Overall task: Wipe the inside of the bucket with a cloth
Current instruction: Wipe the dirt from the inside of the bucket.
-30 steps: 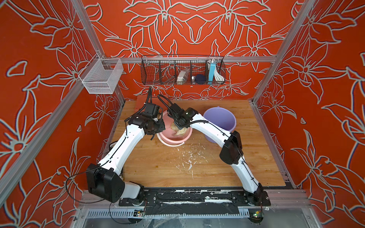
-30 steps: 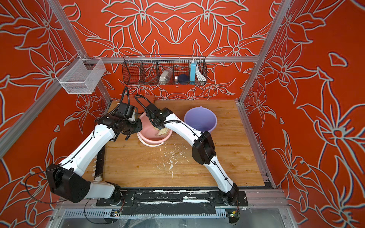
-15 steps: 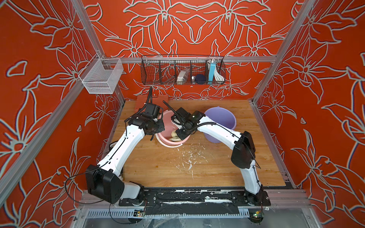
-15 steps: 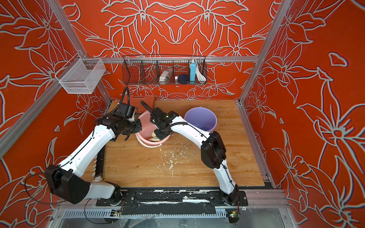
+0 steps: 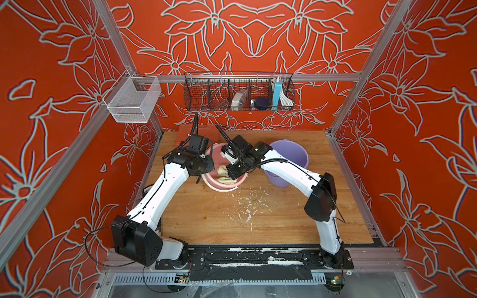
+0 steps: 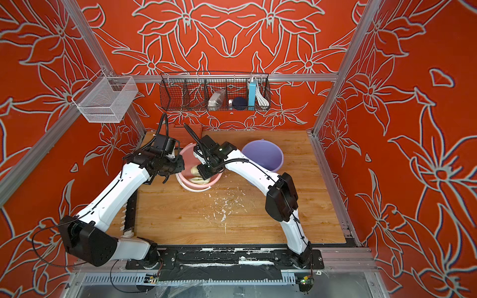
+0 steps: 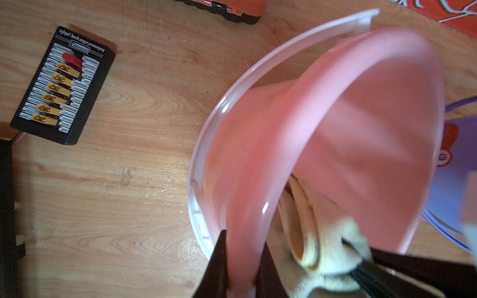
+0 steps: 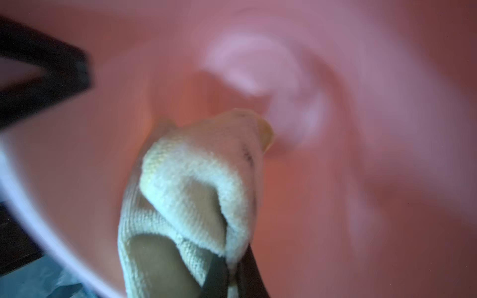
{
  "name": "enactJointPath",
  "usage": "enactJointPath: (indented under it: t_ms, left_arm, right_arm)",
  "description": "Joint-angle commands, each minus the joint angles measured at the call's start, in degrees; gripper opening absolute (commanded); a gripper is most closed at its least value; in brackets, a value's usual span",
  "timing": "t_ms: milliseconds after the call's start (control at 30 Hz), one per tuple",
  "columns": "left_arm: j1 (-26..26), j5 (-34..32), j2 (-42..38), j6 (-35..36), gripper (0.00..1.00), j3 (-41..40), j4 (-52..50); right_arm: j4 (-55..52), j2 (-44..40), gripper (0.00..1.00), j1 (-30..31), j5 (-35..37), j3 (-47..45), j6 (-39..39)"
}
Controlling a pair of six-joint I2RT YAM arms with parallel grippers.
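You are looking at two slim robot arms. On the left arm (image 5: 165, 191) and the right arm (image 5: 286, 172), smooth white shells are covering the long links, and a thin black cable is running along each shell. Bulky black housings (image 5: 320, 198) are capping the joints. Ribbed black hoses (image 5: 195, 126) are rising from the black wrist blocks (image 5: 198, 144), and a loose black wire (image 5: 89, 247) is looping out beside the left base. Both arms are sitting on a black base rail (image 5: 258, 258) that is showing scuffed white patches. In both wrist views, narrow black fingers (image 7: 219, 260) are tapering to thin tips.
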Motion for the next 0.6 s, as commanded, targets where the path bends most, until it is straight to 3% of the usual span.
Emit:
enactJointPath:
  t_ms: [0,167,333,467,567]
  left_arm:
    - [0.1,4.3,-2.0,0.6,0.00,3.0,-2.9]
    - [0.1,7.2,-3.5,0.7,0.00,4.4,-6.2]
    - [0.1,13.7,-3.1,0.2,0.00,5.5,-9.1]
    - [0.0,16.8,-3.3,0.0,0.00,5.0,-9.8]
    - [0.0,18.4,-3.1,0.0,0.00,5.1,-10.3]
  right_arm:
    - [-3.8,1.4,0.00,-1.2,15.1,0.6,-1.1]
    - [-5.6,5.8,0.00,-1.3,28.1,8.2,-1.4]
    - [-7.6,10.8,0.00,-1.3,34.9,16.2,-2.1]
    - [-5.1,12.8,0.00,-1.2,31.2,21.1,-2.9]
    - [1.2,11.0,0.00,-0.9,24.0,19.7,-3.9]
